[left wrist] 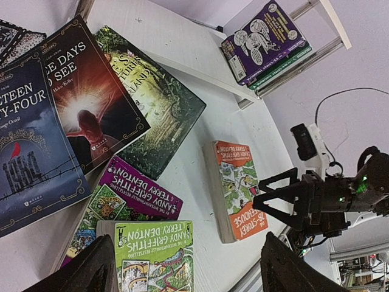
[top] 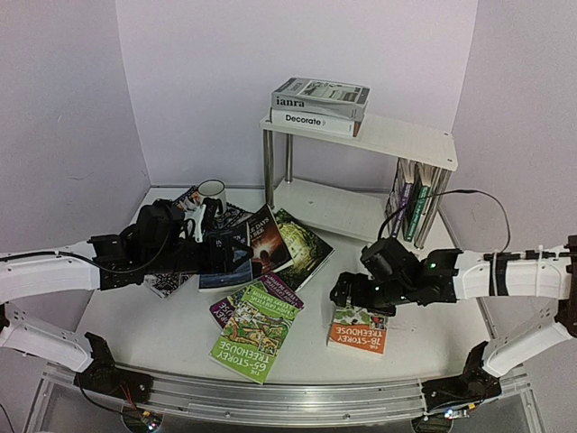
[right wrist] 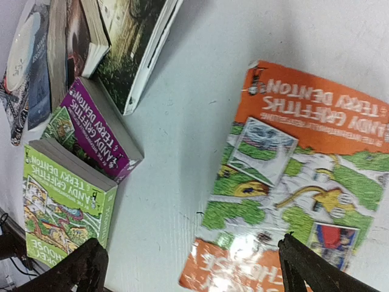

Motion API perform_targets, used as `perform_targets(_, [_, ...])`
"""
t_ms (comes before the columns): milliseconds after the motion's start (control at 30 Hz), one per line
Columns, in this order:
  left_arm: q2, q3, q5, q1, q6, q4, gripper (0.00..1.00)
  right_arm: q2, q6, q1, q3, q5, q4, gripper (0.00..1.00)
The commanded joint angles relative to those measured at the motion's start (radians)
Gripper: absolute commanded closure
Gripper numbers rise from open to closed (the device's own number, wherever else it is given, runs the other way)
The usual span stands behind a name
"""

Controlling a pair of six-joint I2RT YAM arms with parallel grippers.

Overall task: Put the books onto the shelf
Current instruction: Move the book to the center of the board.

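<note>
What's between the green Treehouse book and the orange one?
Nothing: bare table between the green book and the orange book, clearest in the right wrist view.

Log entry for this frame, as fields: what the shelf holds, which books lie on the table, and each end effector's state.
shelf top: two stacked books, lying flat
lower tier: upright books at its right end
table: orange book lying alone; green book, purple book and dark novels in a loose pile
left end effector: open, empty, over the pile
right end effector: open, empty, over the orange book
</note>
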Motion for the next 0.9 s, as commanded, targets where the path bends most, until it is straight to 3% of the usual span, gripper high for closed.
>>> perform_targets(0, [-0.03,0.01,-0.015,-0.002,0.006,0.044,0.16,-0.083,-0.038,-0.054,-0.001,0.078,-0.221,0.02])
perform_targets(233, [-0.002,0.024,0.015,-0.002,0.006,0.054,0.16,-0.158,-0.045,-0.189,-0.129,-0.025,-0.265,0.02])
perform_targets(433, [0.09,0.003,0.12,-0.033,-0.057,0.202,0.17,-0.187,0.008,-0.201,-0.272,-0.157,-0.109,0.06])
perform_targets(667, [0.289,0.12,0.098,-0.153,-0.047,0.23,0.18,-0.119,0.1,-0.206,-0.411,-0.292,0.175,0.13])
perform_targets(867, [0.433,0.189,0.136,-0.169,-0.062,0.23,0.19,-0.113,0.103,-0.206,-0.405,-0.305,0.215,0.15])
